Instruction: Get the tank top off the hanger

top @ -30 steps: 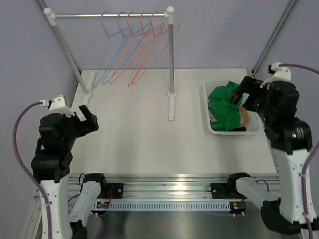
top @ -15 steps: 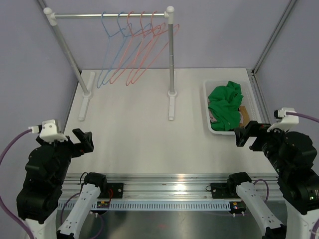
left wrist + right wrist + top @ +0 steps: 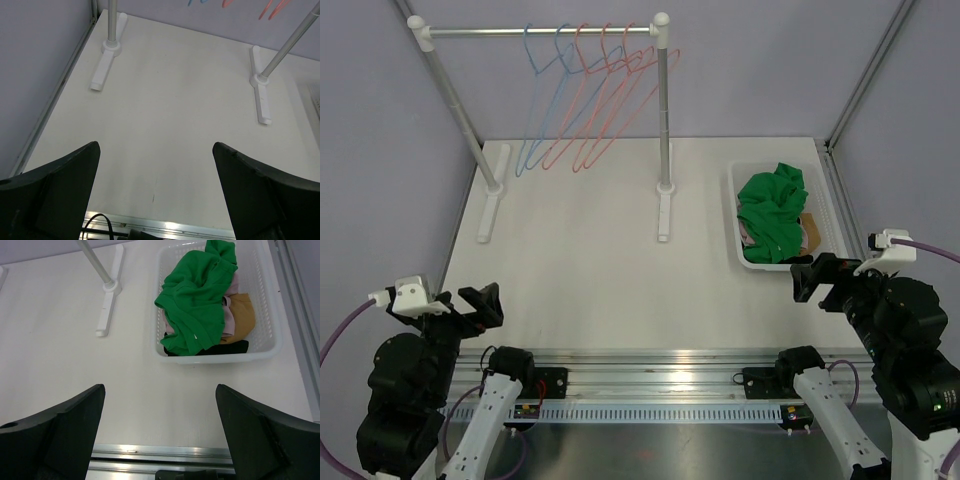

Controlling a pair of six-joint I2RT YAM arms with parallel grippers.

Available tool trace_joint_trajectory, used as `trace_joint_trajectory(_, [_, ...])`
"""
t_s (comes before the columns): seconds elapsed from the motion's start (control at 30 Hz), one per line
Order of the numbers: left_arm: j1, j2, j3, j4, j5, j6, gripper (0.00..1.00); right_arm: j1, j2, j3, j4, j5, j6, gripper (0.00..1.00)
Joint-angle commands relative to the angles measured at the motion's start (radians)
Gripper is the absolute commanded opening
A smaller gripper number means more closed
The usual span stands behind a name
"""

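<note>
Left gripper spread wide, empty, held well above bare table, nothing within reach. Right gripper spread just as wide, also empty, with the basket just ahead and slightly to its right. In the basket, a crumpled green top over other clothes, probably the tank top, though its cut is hard to make out. Far ahead of the left gripper and high up, hangers on the rail — all bare. Judged finished: garment off and binned, both grippers clear of the rack — likely a rest pose.
</note>
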Motion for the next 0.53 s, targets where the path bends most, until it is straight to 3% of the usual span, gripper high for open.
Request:
trace_joint_trajectory(0.0, [-0.006,0.010,-0.014,0.060,-0.007,0.017,0.99,0.008,0.014,-0.006,0.038,0.043,-0.007,1.00])
trace_joint_trajectory(0.5, [-0.005,0.051,-0.039,0.094,-0.010,0.018,0.99,0.051,0.048,-0.010,0.059,0.106,-0.040,1.00])
